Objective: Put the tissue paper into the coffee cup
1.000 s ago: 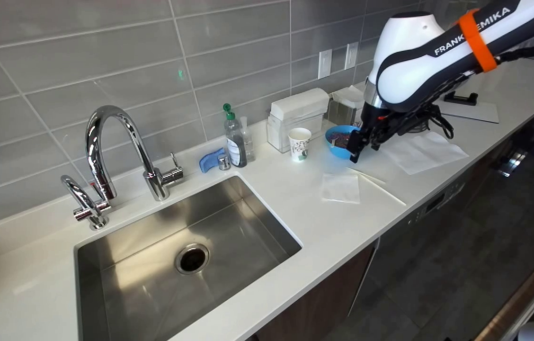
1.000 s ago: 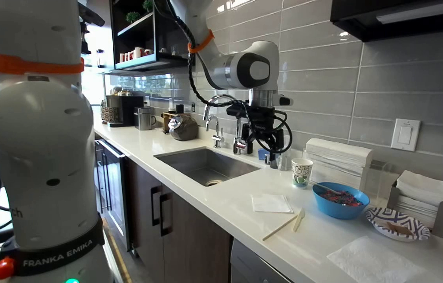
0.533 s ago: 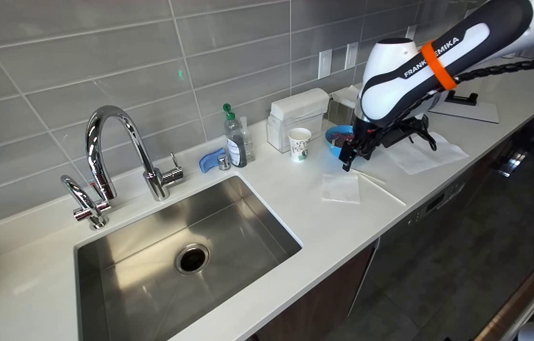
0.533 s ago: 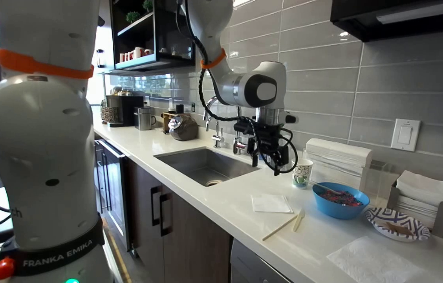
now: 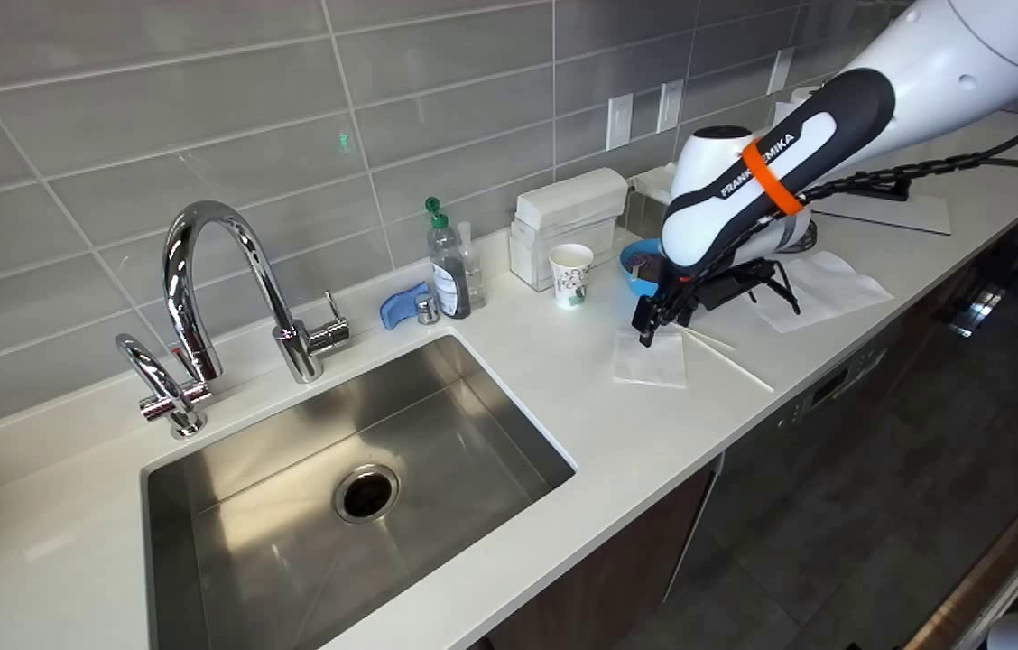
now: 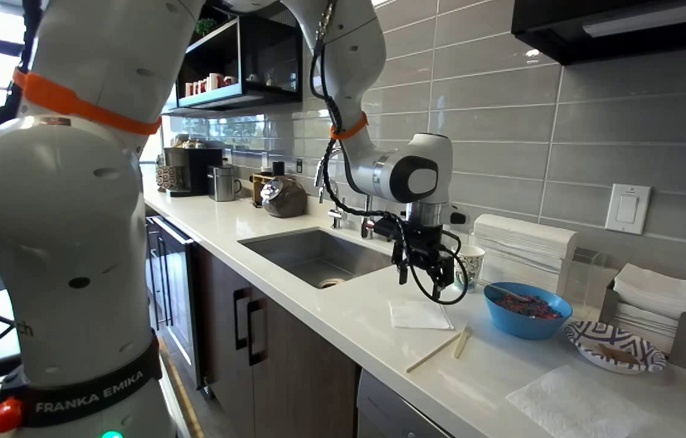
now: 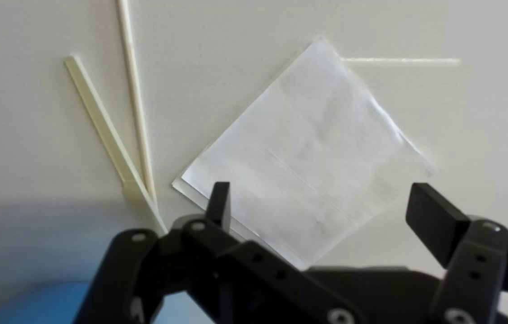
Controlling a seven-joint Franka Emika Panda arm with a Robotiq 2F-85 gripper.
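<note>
Empty jaws wide apart above the tissue paper (image 7: 310,150), coffee cup (image 5: 570,276) only in both exterior views.

Tissue (image 7: 301,139): thin paper, mostly matt, lightly creased. Tabletop (image 5: 626,442): smooth, glossy. Pincer (image 7: 319,186): dull, plastic or metal unclear. In an exterior view, from the tissue: sink (image 5: 283,533) at 8 o'clock, satin metal; faucet (image 5: 188,316) at 9, mirror-bright metal; cup (image 5: 570,275) between 10 and 11, smooth paper by its look. Tiles (image 5: 229,117): glossy. Bowl (image 6: 522,325): plastic-looking, smooth.
</note>
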